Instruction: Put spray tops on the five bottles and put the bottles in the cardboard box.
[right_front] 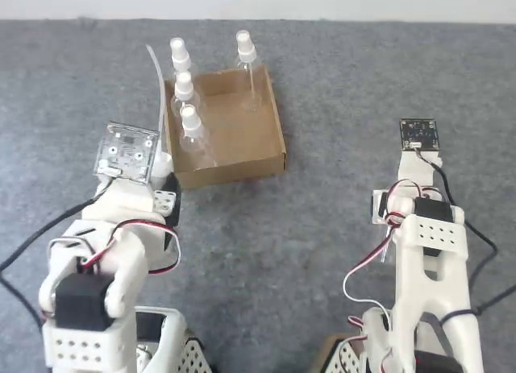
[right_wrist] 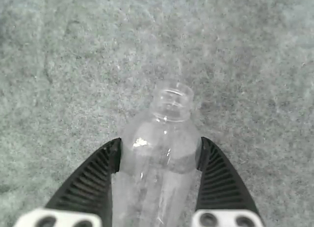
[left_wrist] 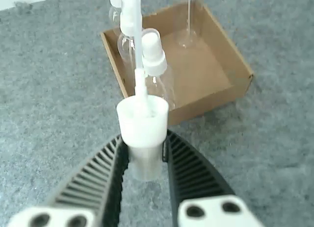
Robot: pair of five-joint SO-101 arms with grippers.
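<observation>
Four capped bottles (right_front: pixel 191 123) stand in the cardboard box (right_front: pixel 242 168). We note the left gripper (left_wrist: pixel 143 138) clenched on a spray top (left_wrist: pixel 142 120) beside the box; the right gripper (right_wrist: pixel 159 142) grasps an uncapped bottle (right_wrist: pixel 169 114), well apart.

No readable text, label, brand, number or sign on the cardboard box (right_front: pixel 234 171), the bottles (right_front: pixel 193 135), or the two circuit boards (right_front: pixel 126 152) at middle left and right.
</observation>
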